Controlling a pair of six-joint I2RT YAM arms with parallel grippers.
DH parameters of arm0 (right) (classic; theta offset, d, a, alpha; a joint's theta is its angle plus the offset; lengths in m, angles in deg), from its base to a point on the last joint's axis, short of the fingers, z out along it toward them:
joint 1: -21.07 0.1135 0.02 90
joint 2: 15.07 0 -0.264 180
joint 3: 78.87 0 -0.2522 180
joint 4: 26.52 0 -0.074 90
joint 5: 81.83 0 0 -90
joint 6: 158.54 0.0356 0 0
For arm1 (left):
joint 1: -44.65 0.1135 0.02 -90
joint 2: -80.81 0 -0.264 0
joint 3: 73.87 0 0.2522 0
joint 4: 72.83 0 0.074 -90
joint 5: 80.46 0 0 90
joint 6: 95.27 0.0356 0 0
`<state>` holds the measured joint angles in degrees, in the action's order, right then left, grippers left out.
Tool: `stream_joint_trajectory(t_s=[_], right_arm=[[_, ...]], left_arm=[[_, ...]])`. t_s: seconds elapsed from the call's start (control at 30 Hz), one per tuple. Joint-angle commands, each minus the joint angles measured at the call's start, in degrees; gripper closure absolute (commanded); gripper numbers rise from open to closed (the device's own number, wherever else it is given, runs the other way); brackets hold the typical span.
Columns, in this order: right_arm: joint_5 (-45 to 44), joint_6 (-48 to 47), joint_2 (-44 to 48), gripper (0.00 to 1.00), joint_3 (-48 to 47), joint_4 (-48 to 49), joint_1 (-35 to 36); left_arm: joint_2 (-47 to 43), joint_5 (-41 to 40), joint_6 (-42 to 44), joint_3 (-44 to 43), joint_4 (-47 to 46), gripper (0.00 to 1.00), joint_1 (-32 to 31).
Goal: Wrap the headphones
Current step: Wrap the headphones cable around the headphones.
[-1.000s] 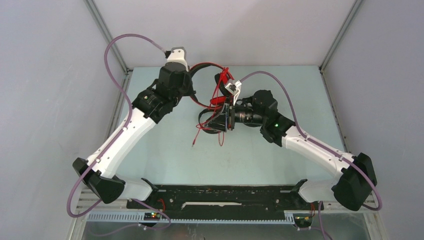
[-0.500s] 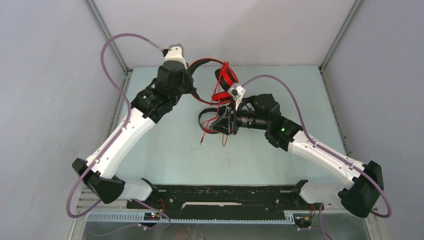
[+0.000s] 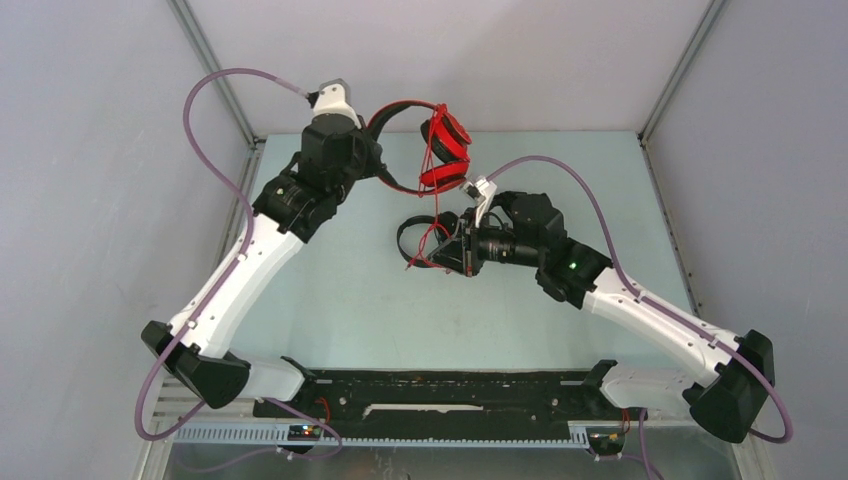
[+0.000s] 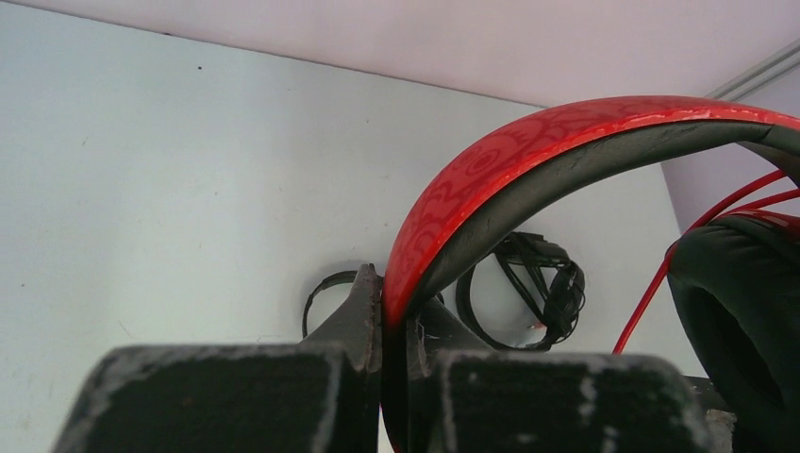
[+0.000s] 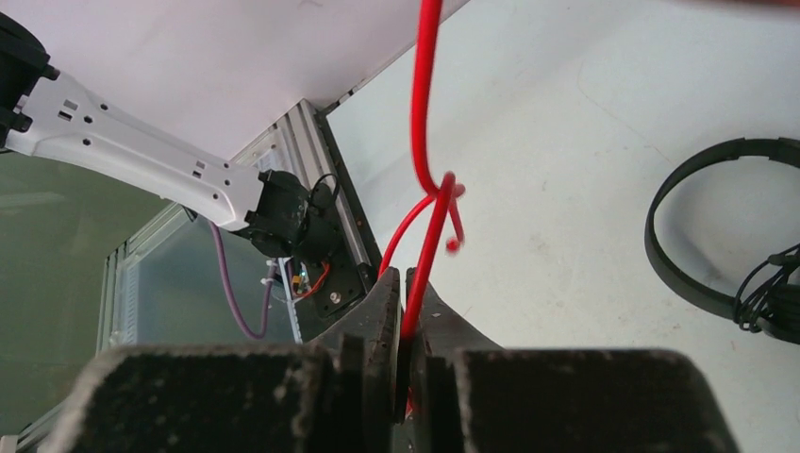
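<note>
The red-and-black over-ear headphones (image 3: 447, 148) hang in the air, their band arching rightward from the left gripper (image 4: 394, 311), which is clenched on it; below, the right gripper (image 5: 404, 302) pinches their red cable (image 5: 426, 104).

Red headset (image 3: 445, 150) held aloft, red cable (image 5: 425, 94) trailing down, black headset (image 4: 564, 288) lying flat beneath

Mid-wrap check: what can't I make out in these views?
Top view: right arm covers part of the black headsets; their cables cannot be traced.
Left wrist: red headset is cut off by the right edge.
Right wrist: red cable leaves the top edge; its tip is blurred.
</note>
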<state>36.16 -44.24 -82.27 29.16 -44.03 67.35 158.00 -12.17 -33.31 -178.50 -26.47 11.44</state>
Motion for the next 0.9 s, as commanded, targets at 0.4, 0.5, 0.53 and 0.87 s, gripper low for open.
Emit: stream_joint_trajectory(t_s=[0.4, 0.5, 0.53, 0.87], right_arm=[[-1.8, 2.5, 4.8, 1.0, 8.5, 1.6, -1.3], [-1.7, 5.0, 4.9, 1.0, 10.1, 3.2, -1.5], [-1.7, 6.0, 5.0, 1.0, 10.9, 5.2, -1.7], [-7.6, 17.3, 6.9, 1.0, 16.8, 5.2, -8.4]], left_arm=[[-7.5, 7.6, -13.5, 5.2, -15.6, 1.0, 7.0], [-8.4, 10.2, -15.9, 7.1, -18.1, 1.0, 8.6], [-8.7, 11.2, -16.9, 7.7, -18.8, 1.0, 9.2], [-11.0, 12.6, -19.3, 9.8, -22.1, 1.0, 11.7]])
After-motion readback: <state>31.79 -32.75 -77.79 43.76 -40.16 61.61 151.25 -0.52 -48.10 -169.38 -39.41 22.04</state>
